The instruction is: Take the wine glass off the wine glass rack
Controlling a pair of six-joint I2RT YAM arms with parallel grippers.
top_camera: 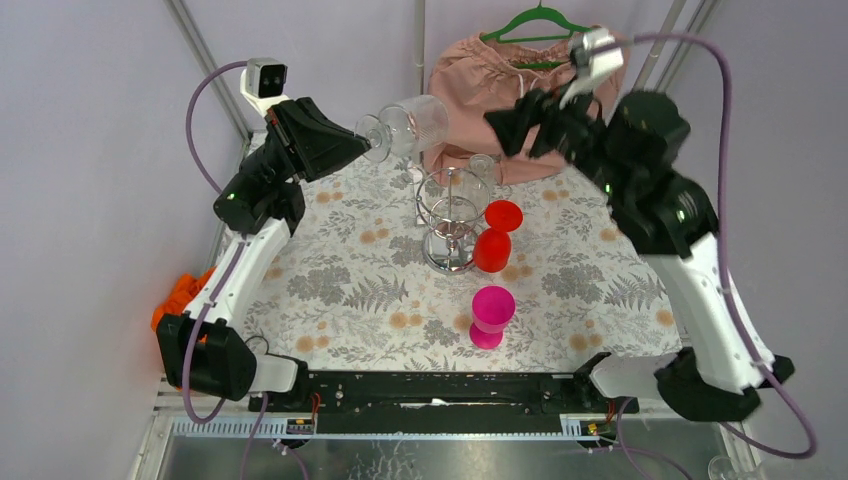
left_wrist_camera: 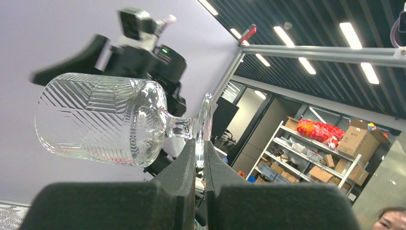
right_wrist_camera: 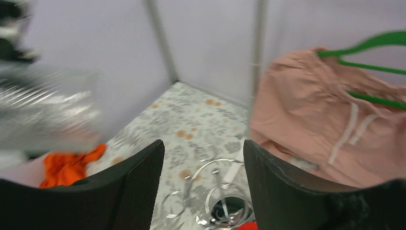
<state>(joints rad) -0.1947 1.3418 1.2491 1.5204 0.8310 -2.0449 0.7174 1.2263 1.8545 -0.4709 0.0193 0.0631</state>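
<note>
Left wrist view: the left gripper (left_wrist_camera: 200, 152) is clamped on the foot rim of the wine glass (left_wrist_camera: 103, 120), which lies sideways in the air, clear of the wine glass rack (top_camera: 452, 215). Your hold is thin. The bowl's weight can pivot the glass or slip it out, dropping it onto the rack. The right gripper (right_wrist_camera: 203, 158) stands apart and empty near the bowl, and a careless move can strike it.

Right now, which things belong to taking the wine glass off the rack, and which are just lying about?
Job: wine glass, its foot clamped in the left pincer; wine glass rack; right pincer, open above the rack.
Lying about: red cup; pink cup; peach garment on green hanger; orange item at far left.
</note>
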